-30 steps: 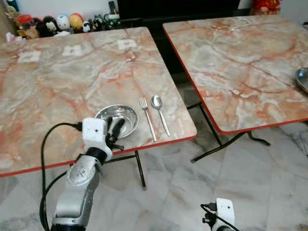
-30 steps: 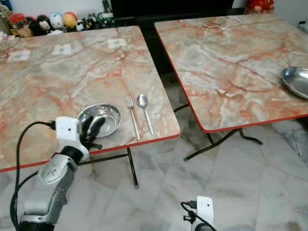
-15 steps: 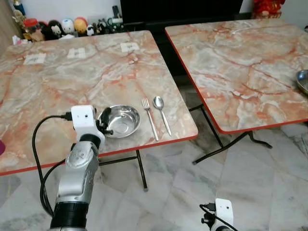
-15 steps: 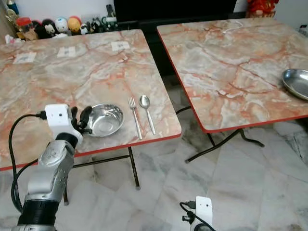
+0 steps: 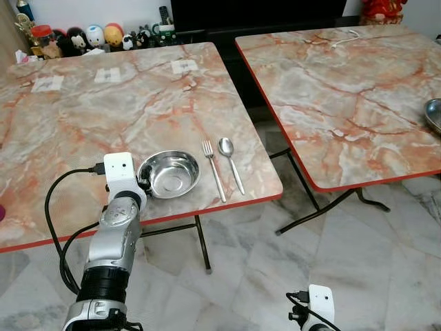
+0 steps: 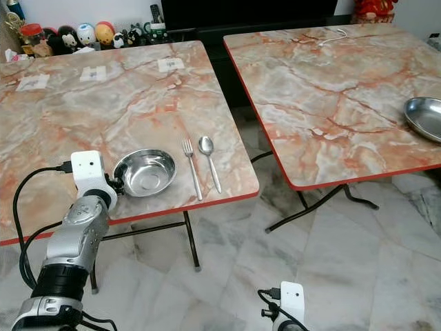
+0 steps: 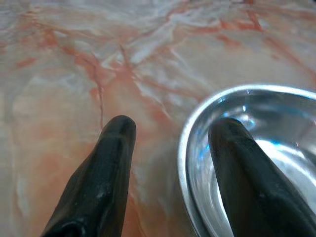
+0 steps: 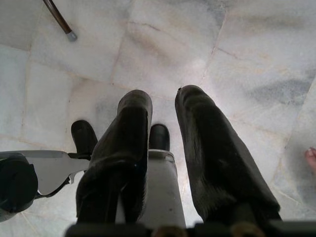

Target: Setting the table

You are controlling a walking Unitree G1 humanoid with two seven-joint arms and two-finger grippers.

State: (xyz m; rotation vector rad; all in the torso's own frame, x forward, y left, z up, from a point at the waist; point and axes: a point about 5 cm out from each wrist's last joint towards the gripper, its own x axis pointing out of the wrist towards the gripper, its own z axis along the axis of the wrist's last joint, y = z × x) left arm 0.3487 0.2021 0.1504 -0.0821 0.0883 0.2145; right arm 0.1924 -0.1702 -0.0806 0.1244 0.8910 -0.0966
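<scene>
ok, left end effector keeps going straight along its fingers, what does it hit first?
The round shiny steel bowl. The left end effector is open and straddles its near rim, one black finger inside, one over the orange-veined marble table. Pushing on, the inner finger probably meets the bowl's floor or far wall first; depth is unclear.

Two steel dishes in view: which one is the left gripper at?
The steel bowl beside the fork on the left table; the left gripper straddles its rim. The other dish sits on the right table.

We reach our left arm forward, its left gripper (image 7: 170, 131) spread wide with one finger (image 7: 106, 173) outside and the other inside a rim (wrist bent downward). Our right gripper (image 8: 163, 101) hangs idle, fingers slightly parted.
</scene>
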